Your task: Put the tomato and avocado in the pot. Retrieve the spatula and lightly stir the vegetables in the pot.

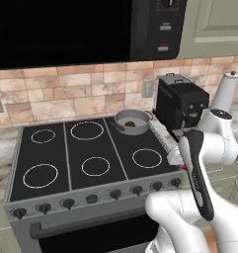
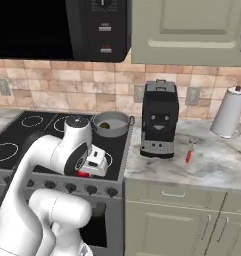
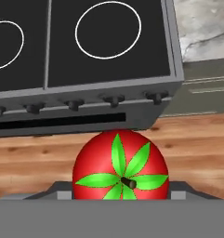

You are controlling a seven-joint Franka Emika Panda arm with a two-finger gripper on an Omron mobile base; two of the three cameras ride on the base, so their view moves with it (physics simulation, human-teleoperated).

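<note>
A glossy red tomato (image 3: 120,169) with a green leafy top sits between my fingers, and my gripper (image 3: 120,191) is shut on it. In the right base view the gripper (image 2: 87,170) hangs over the stove's front right edge, with the tomato (image 2: 82,173) peeking out red beneath the hand. The grey pot (image 1: 121,116) (image 2: 117,116) stands on the back right burner, well beyond the hand. A small olive-green avocado (image 1: 132,123) (image 2: 105,125) lies inside it. The spatula (image 2: 190,152) rests on the counter to the right of the coffee machine.
A black coffee machine (image 2: 159,120) stands just right of the pot. A white paper-towel roll (image 2: 228,117) is at the counter's far right. The microwave (image 1: 66,29) hangs above the stove (image 1: 86,153). Wooden floor (image 3: 29,153) shows below the hand.
</note>
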